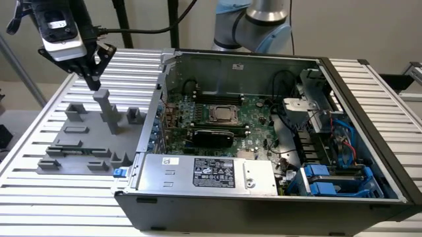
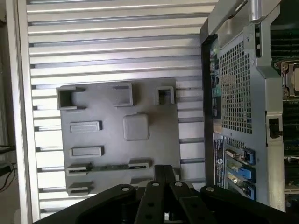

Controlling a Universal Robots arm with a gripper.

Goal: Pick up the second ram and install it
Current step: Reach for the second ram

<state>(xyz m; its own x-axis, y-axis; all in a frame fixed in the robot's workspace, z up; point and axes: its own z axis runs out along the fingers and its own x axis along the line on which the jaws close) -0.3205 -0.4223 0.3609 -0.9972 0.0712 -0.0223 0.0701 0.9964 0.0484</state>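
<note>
My gripper (image 1: 94, 84) hangs above the far side of the grey fixture plate (image 1: 86, 148), just over its tall post (image 1: 106, 111). Its fingers (image 2: 163, 173) are closed together with nothing between them. A thin dark strip (image 2: 110, 166) stands on edge between two grey clips near the plate's front; it looks like the second ram (image 1: 76, 150), though its green face is hidden. It lies well below and in front of the fingertips. The open computer case (image 1: 264, 128) with the green motherboard (image 1: 228, 118) sits to the exterior view's right of the plate.
The fixture plate carries several grey blocks and sockets (image 2: 122, 93). The case's side wall (image 2: 233, 93) rises right beside the plate. A power supply (image 1: 211, 173) and blue drive caddies (image 1: 329, 180) fill the case's front. All rests on a ribbed aluminium table (image 1: 39, 197).
</note>
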